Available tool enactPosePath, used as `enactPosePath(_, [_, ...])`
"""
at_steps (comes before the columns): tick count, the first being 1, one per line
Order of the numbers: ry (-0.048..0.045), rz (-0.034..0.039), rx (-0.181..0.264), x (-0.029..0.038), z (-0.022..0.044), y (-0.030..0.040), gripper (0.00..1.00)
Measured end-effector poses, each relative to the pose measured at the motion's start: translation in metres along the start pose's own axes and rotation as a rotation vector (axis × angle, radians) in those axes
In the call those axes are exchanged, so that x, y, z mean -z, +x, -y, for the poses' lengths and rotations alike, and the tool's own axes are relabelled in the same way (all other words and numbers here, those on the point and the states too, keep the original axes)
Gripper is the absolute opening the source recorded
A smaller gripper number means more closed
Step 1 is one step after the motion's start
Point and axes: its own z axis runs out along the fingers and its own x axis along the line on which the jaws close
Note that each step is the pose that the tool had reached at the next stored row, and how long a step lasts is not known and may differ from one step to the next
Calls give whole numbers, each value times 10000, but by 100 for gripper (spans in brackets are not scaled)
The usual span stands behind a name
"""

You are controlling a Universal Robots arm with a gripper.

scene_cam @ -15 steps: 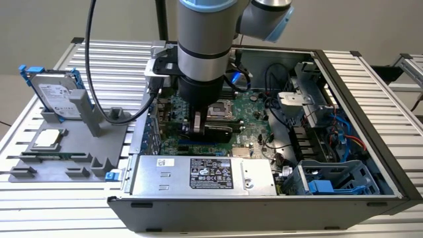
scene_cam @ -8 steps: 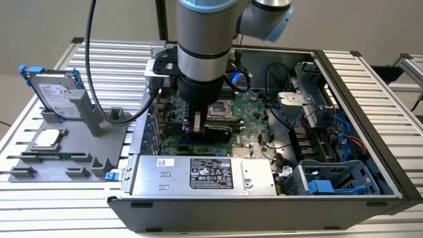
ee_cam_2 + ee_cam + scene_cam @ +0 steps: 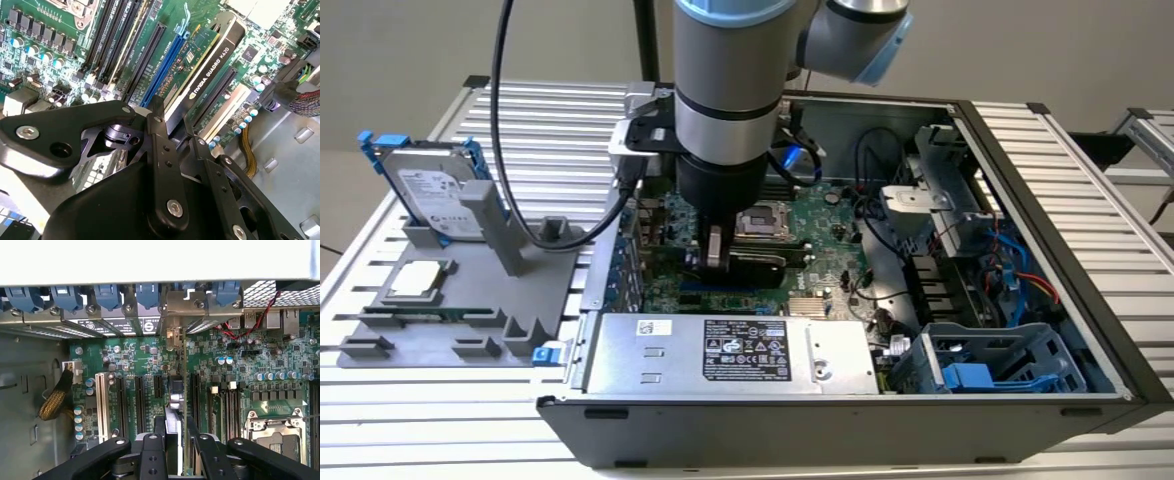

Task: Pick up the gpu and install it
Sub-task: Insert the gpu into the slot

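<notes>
Already inside the case, by the look of things:

Hand (image 3: pixel 172 132): closed on the gpu, fingers (image 3: pixel 152 460) pinching the card's upper edge from both faces; lowered into the open computer case (image 3: pixel 1067 190) on the arm.

Gpu (image 3: pixel 210 65): held edge-on directly below the hand, standing upright over the motherboard (image 3: pixel 280 365); black shroud on one face, green board on the other; in the first wrist view (image 3: pixel 176 395) running straight away from the fingers toward the rear of the case.

Bracket (image 3: pixel 176 335): at the far end from the hand, up against the row of rear slot covers (image 3: pixel 107 320).

Slots: blue expansion slot (image 3: pixel 167 65) just beside the card's lower edge; whether the connector was fully seated could not be told.

Step in hand, as judged: seating the card. Done well by keeping the card square to the slot, pressing straight down without rocking, bracket lined up with its rear opening, grip firm until the edge sat level along its whole length.

Elsewhere: hard drive (image 3: pixel 434 190) and CPU chip (image 3: pixel 416 280) on the grey holder (image 3: pixel 520 300), well off to one side of the hand on the slatted surface (image 3: pixel 547 110).
</notes>
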Motion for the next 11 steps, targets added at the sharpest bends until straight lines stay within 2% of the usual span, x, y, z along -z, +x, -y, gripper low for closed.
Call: enactPosePath(11, [0, 1, 1, -21, -15, -3, 0])
